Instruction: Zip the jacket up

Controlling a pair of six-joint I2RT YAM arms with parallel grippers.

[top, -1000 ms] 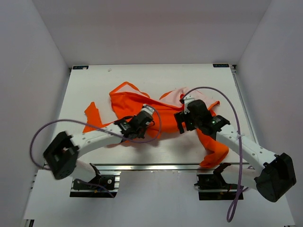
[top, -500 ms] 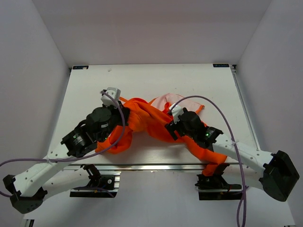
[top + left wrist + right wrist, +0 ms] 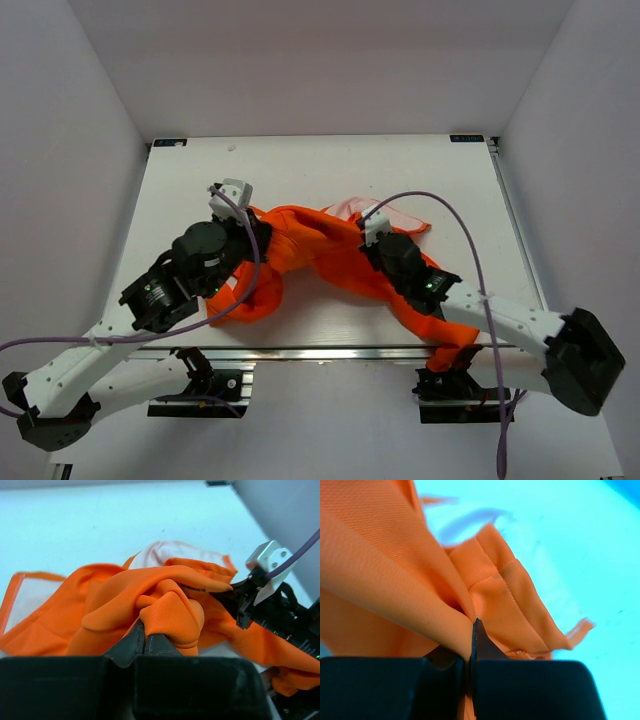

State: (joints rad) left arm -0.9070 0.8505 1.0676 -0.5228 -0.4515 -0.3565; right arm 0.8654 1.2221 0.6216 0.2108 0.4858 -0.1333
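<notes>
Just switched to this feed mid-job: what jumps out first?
A bright orange jacket lies bunched in the middle of the white table, between the two arms. The left hand is shut on a fold at its left side, and the right hand pinches fabric on its right.

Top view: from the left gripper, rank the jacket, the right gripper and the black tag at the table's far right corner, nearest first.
1. jacket: pinched in the left gripper itself, centre-left.
2. right gripper: to the right, shut on the same jacket.
3. black tag: at the far right corner.
</notes>
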